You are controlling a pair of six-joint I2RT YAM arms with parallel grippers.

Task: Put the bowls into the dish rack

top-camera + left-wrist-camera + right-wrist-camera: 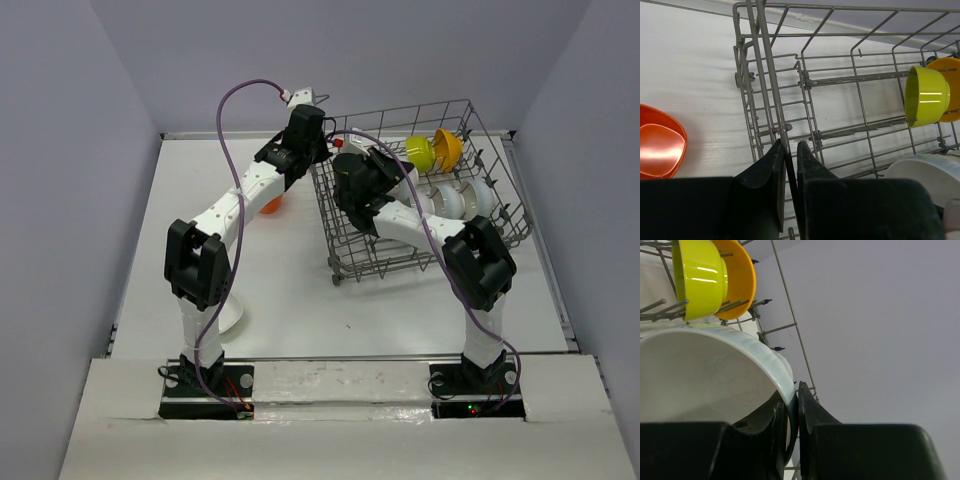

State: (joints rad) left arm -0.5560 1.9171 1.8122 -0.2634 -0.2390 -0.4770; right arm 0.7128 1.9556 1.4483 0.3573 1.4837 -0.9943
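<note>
The left hand (790, 145) pinches a wall wire of the dish rack (350, 245); the right hand (791, 390) clamps the rim of a white bowl (705, 375), near the lime green bowl (697, 275).

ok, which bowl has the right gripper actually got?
The near white bowl: the right gripper pinches its rim. The lime green bowl and the orange-yellow bowl stand untouched beyond it in the dish rack.

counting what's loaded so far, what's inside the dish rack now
A green bowl and a yellow bowl stand at the far end of the dish rack, white bowls nearer. The right arm covers its left part.
</note>
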